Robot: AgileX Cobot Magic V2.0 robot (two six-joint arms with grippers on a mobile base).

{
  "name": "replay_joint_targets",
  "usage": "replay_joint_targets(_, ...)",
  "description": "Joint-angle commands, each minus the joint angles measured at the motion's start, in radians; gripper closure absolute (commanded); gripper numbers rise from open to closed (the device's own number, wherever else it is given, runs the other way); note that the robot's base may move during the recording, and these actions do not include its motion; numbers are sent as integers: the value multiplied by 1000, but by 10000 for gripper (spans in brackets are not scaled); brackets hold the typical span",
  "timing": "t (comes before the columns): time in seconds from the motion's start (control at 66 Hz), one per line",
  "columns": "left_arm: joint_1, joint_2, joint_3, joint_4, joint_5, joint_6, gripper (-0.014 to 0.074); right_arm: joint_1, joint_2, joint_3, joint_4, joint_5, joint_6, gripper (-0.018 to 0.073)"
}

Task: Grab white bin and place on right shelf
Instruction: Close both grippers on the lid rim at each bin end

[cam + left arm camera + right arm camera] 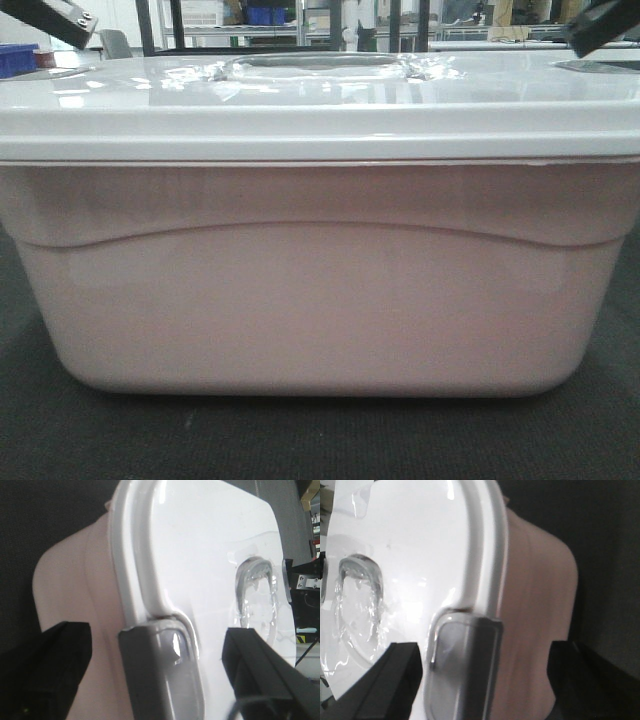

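The white bin [320, 300] fills the front view, a pale pinkish tub under a glossy white lid [320, 105], standing on a dark mat. At its left end my left gripper [155, 652] is open. One finger is beside the tub wall, the other over the lid, and the grey latch [160, 680] lies between them. My right gripper [485, 662] is open the same way around the grey latch [462, 670] at the bin's right end. In the front view only the tips of the left gripper [55, 20] and right gripper [605, 25] show. The right shelf is out of view.
The dark mat [320, 440] runs under and in front of the bin. A blue bin [18, 58] sits at the far left behind the lid. Dark racks [160, 25] holding another blue bin [265, 14] stand in the background.
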Motion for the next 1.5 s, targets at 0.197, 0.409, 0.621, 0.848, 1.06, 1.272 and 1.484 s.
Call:
replay_joint_targets(0.197, -41, -33, -8, 3, 106, -9, 157, 52, -36, -19, 82, 135, -24, -52)
replay_joint_targets(0.409, -47, -33, 11, -4, 114, -9, 157, 52, -36, -19, 82, 137, -24, -52)
replay_joint_targets(0.621, -51, -33, 15, -43, 110, -9, 157, 52, -36, -19, 84, 135, -24, -52)
replay_joint_targets(0.848, -51, -33, 15, -50, 110, -9, 157, 52, -33, -19, 90, 118, -23, -52)
replay_joint_targets(1.06, -51, -33, 15, -50, 108, -9, 157, 52, -33, -19, 127, 116, -23, -52)
replay_joint_targets(1.272, -51, -33, 15, -50, 108, -9, 157, 52, -33, -19, 127, 104, -21, -52)
replay_joint_targets(1.484, -51, -33, 15, -51, 108, -9, 157, 52, -33, -19, 127, 101, -21, -45)
